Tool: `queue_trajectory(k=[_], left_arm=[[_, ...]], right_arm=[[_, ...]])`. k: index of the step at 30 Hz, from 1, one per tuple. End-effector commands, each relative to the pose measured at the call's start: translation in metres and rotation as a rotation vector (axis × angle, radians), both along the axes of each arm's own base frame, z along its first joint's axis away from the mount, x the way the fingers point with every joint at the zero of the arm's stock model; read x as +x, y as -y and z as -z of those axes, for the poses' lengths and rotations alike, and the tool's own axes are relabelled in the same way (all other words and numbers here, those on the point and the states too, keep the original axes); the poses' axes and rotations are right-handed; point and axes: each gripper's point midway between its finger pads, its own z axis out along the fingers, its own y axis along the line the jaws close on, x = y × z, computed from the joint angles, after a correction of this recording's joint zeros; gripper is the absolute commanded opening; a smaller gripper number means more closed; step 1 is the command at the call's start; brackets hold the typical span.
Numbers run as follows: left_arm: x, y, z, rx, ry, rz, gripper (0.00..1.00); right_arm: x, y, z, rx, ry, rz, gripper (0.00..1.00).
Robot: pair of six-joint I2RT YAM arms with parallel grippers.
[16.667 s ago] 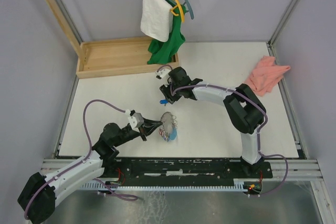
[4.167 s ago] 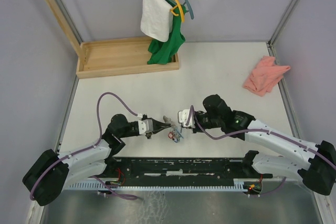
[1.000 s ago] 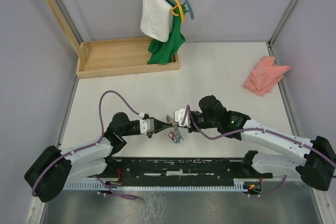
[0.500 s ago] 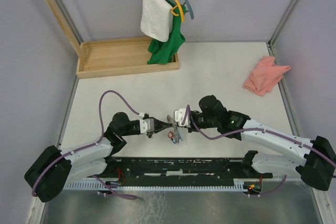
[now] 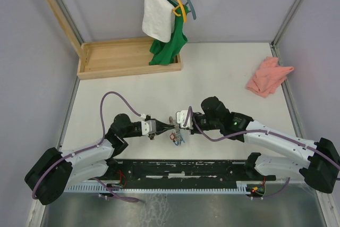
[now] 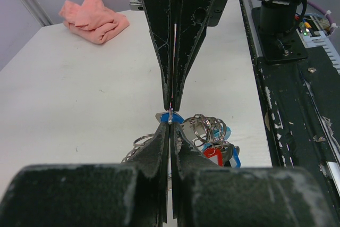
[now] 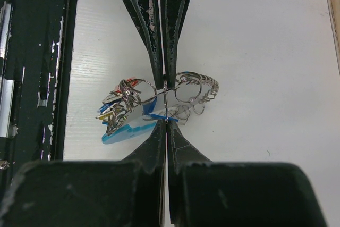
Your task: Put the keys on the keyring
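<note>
The keys (image 5: 177, 137) hang in a loose bunch above the six o'clock edge of the tabletop (image 5: 223, 73), midway between the two arm bases. The blue-headed keys hang at the lower end of the bunch. The red-tagged key (image 6: 212, 156) hangs to the left of them, among several coiled wire loops of the keyring (image 7: 187, 91).

The left claw (image 6: 169, 127) reaches in from nine o'clock, its fingers pressed together on a thin wire loop of the keyring. The right claw (image 7: 166, 123) reaches in from three o'clock, its fingers pressed together on a thin wire of the keyring. The two sets of tips meet almost point to point. The bunch is raised clear of the tabletop.

Handling, as a judgement: the keys are small, light, stiff and smooth, so they are likely to slip or pivot in a narrow pinch. A key is best held flat across its coloured head, with the hole left clear. The keyring is springy wire that resists parting. It is best gripped close to its split end, so that the coil stays steady while a key is worked on. The hanging remainder swings freely and may tangle.

Further out, a pink cloth (image 5: 268, 76) lies at two o'clock and a wooden tray (image 5: 127, 57) at eleven o'clock, both well apart from the work.
</note>
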Motion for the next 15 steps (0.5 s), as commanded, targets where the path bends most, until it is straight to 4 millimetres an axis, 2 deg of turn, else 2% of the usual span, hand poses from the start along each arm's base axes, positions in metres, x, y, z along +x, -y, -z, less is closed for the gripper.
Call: queue_trajectory(k=[1, 15], left_arm=[[0.0046, 0.0038, -0.0304, -0.064, 0.081, 0.002, 0.03], [0.0039, 0.0045, -0.0307, -0.065, 0.077, 0.008, 0.03]], right_arm=[[0.0015, -0.0137, -0.0323, 0.090, 0.035, -0.019, 0.01], [0.0013, -0.0143, -0.0366, 0.104, 0.040, -0.021, 0.01]])
